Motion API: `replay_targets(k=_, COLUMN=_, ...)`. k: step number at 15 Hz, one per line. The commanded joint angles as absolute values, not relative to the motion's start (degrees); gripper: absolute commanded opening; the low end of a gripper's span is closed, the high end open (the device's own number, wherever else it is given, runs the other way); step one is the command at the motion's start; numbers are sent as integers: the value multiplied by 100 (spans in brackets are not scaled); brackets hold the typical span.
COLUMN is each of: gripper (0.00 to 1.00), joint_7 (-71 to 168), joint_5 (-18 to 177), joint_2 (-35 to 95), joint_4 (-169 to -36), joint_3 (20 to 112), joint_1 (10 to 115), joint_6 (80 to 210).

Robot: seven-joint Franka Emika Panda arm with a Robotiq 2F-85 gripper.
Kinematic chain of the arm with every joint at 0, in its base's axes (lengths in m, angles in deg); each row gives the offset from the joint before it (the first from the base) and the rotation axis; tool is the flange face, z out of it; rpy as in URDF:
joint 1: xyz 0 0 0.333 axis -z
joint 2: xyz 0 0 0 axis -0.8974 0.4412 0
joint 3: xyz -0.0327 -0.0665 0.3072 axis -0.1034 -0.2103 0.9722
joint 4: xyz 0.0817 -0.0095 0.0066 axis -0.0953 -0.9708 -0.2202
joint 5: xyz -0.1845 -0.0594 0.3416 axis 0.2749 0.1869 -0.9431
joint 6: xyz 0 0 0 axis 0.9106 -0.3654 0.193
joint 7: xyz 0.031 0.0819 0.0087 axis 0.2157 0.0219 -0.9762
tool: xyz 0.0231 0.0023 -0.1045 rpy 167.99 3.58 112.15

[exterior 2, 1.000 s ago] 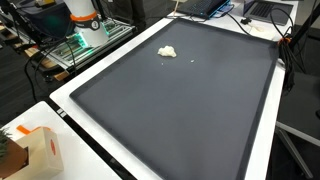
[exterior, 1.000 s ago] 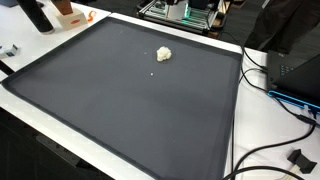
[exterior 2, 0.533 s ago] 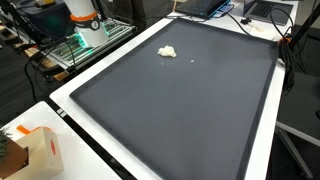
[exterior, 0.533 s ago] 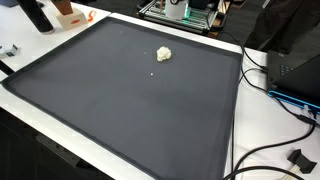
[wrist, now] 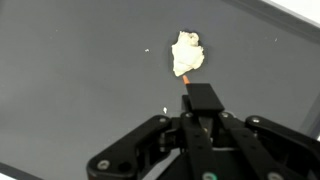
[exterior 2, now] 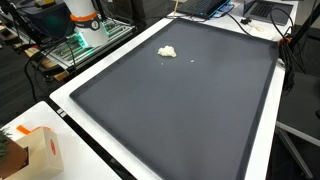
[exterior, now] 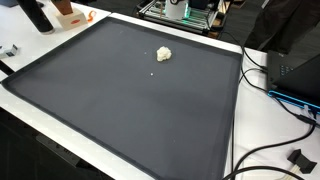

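Big dark grey mat (exterior: 120,110) on a white table (exterior: 255,130) fills your workspace. Far left corner in an exterior view: orange-and-white box (exterior: 68,14). Twd the far edge, near ctr, you've got the small cream crumpled lump (exterior: 163,54), w/ a tiny pale crumb (exterior: 152,72) just beside it. Right side: black cables (exterior: 270,150). In the wrist view, your black gripper (wrist: 203,97) has its fingers closed on a thin orange-tipped thing, tip just short of the lump (wrist: 186,52); can't tell if it's touching.
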State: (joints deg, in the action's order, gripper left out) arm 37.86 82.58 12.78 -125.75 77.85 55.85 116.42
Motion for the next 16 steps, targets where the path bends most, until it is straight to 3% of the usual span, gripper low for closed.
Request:
replay_targets(k=1, gripper=3, joint_7=3851, joint_5=8214, joint_2=1352, joint_4=-13146, joint_3=7796, joint_1=5573, joint_6=12374)
replay_targets(k=16, gripper=3, joint_7=3014, joint_5=7898, joint_2=1242, joint_4=-14941, joint_3=7711, joint_1=5684, joint_6=14437)
